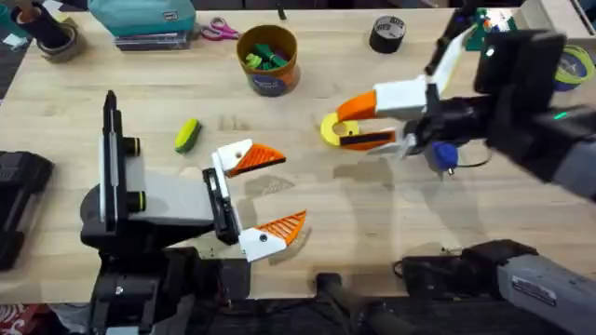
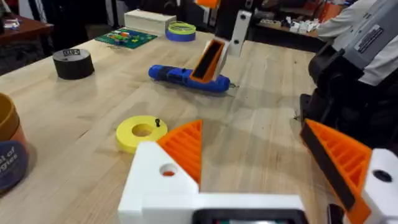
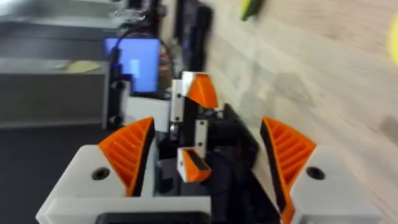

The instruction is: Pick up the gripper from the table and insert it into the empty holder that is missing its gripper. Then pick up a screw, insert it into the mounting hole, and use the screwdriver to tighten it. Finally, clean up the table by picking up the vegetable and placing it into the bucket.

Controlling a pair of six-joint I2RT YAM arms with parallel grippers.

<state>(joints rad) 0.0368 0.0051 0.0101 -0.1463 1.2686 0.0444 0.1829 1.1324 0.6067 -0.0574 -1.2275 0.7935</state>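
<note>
Wooden bench (image 1: pixel 307 214), cluttered. Both end effectors gape wide, empty: left end effector (image 1: pixel 270 191) beside the vegetable (image 1: pixel 187 135), right end effector (image 1: pixel 368 121) over the yellow spool (image 1: pixel 332 128), likely repositioning.

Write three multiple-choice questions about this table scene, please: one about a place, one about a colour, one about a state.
1. Where is the vegetable?
A. Inside the bucket
B. In the right arm's fingers
C. Lying on the table

2. What colour is the body of the screwdriver?
A. Blue
B. Red
C. White

3. How is the left gripper?
A. Shut on the vegetable
B. Open and holding nothing
C. Shut on the screwdriver

Answers:
1. C: the vegetable lies on the bare table, apart from the bucket.
2. A: the screwdriver shows a blue body in the left wrist view.
3. B: the left gripper has its orange pads spread wide with nothing between them.
</note>
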